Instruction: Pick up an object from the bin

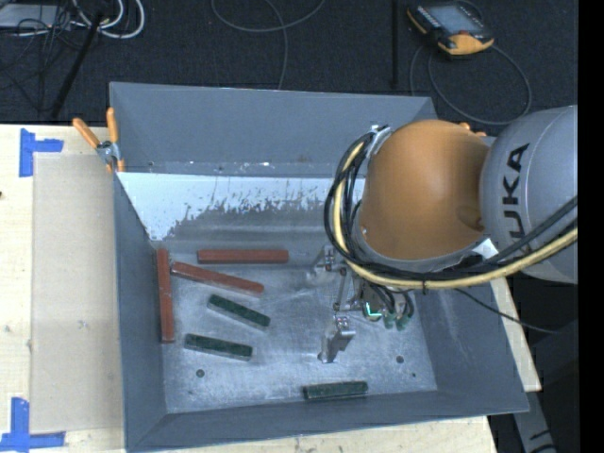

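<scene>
My gripper point(328, 302) hangs under the orange cover over the bin's middle right, open, with nothing between its fingers. One fingertip point(330, 345) is low above the bare floor; the other point(323, 266) is farther back. A dark green flat bar point(335, 391) lies by the front wall, just in front of the gripper. Left of the gripper lie two more dark green bars, one slanted point(239, 310) and one nearer the front point(218, 347).
Three red-brown bars lie in the left half: one level point(243, 256), one slanted point(217, 278), one upright along the left wall point(166, 295). The arm and its cables cover the bin's right part.
</scene>
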You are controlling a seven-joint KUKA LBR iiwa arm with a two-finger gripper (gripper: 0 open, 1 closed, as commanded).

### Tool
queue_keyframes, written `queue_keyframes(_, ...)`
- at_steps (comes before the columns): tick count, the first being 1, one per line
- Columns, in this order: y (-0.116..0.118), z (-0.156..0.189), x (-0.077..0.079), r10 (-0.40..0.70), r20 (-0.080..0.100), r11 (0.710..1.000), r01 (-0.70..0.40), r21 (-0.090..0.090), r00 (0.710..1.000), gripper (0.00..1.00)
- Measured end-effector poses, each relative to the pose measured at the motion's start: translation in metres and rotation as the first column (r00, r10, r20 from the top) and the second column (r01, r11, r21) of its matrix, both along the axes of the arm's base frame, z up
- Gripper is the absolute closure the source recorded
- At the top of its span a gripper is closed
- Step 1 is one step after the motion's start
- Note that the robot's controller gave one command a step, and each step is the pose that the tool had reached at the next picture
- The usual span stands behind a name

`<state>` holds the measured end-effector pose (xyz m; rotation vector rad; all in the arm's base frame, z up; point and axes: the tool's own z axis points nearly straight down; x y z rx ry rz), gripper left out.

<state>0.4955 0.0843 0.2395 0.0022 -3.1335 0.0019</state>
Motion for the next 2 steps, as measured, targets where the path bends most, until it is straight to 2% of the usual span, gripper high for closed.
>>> queue_keyframes(1,0.0,0.003,0.001,-0.003,0.006,1.0,0.003,0.001,1.0,0.0)
queue_keyframes(2,0.032,-0.073,0.041,0.061,0.013,0.998,-0.061,0.002,0.998,0.0)
